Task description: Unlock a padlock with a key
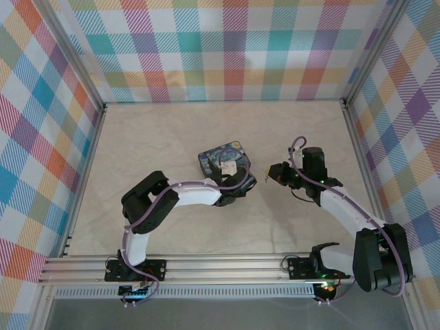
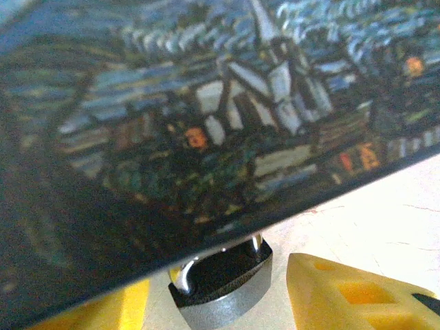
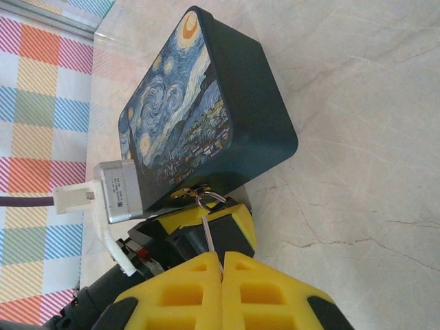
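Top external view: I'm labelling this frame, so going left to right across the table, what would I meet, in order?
left arm's dark elbow → painted tin → right gripper → right arm's dark base joint

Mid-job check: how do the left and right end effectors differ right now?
Left end effector: jaws apart, flanking the padlock at the tin's edge; whether they pinch it is unclear. Right end effector: jaws pressed together on the key, which sticks out toward the tin. The left sits close against the tin; the right stands off to its side. Both have yellow fingers.
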